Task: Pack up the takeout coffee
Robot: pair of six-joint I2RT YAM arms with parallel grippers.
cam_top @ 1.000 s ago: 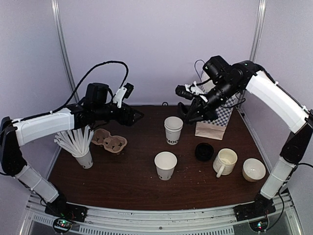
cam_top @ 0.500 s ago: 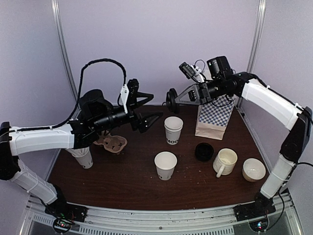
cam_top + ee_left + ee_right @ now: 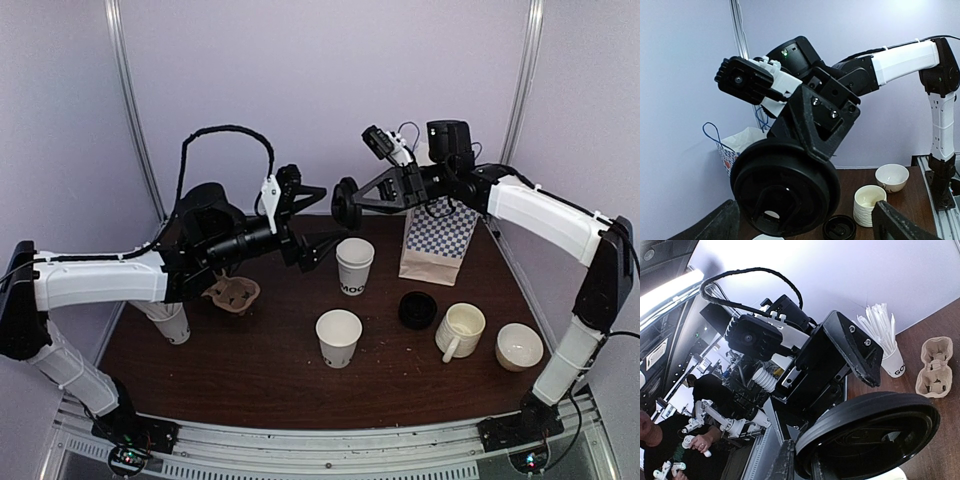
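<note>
R gripper (image 3: 356,201) pinches black lid (image 3: 346,204) by its rim, in the air at 12 o'clock of MOO cup (image 3: 353,265). L gripper (image 3: 312,218) gapes wide, empty, approx 10 o'clock of cup. Lid prob light, thin, slick, flexy: take by edge. Cup crushable: hold mid-wall, gently.

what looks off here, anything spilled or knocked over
Nothing is spilled or tipped. The only oddity: the right pincer holds a black lid on edge in mid-air, facing the open left pincer, while the far cup and near cup stand uncovered and a second lid lies on the table beside the mug.
</note>
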